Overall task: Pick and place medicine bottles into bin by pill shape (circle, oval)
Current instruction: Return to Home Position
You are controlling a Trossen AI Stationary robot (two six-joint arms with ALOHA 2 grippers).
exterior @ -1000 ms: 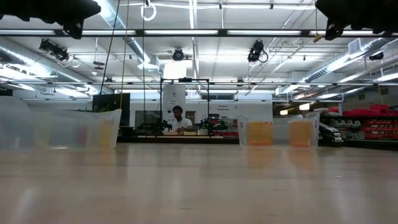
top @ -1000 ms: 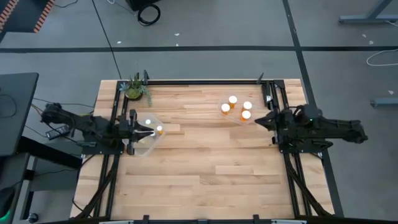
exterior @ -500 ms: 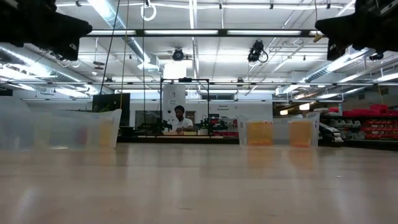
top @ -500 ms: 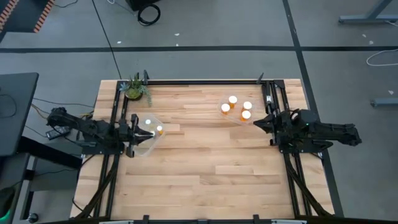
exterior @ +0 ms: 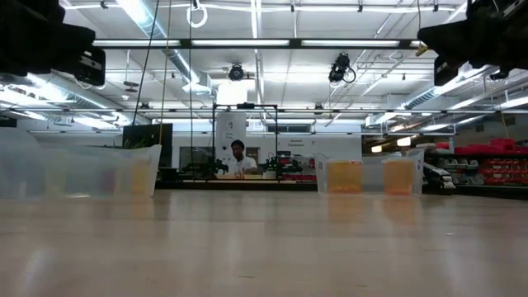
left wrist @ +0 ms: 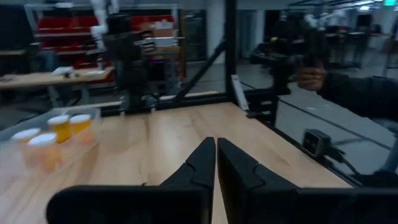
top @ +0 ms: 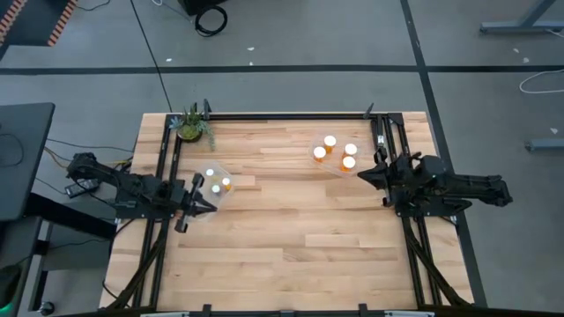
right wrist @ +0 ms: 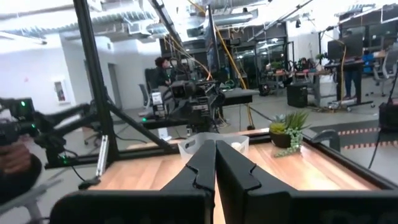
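Note:
Three medicine bottles (top: pixel 226 183) with white caps stand in a clear bin (top: pixel 231 190) at the table's left. Several more orange bottles (top: pixel 330 141) stand in a second clear bin (top: pixel 335 170) at the far right, which also shows in the left wrist view (left wrist: pixel 50 140). My left gripper (top: pixel 206 196) is shut and empty at the left bin's near left side, its fingers level (left wrist: pixel 216 155). My right gripper (top: pixel 361 173) is shut and empty just beside the right bin's near right corner (right wrist: pixel 216 155). In the low view both bins (exterior: pixel 82 171) (exterior: pixel 367 175) rest on the tabletop.
A small potted plant (top: pixel 191 126) stands at the far left corner. Black frame rails (top: pixel 291 114) run along the table's far, left and right sides. The wooden tabletop (top: pixel 291 229) lies bare in the middle and near part. A person's hand (left wrist: pixel 310 78) shows beyond the table.
My left gripper has drawn back from over the left bin toward the table's near edge and sunk, uncovering the third bottle in that bin. My right gripper has sunk a little. The bottles and bins have stayed where they were.

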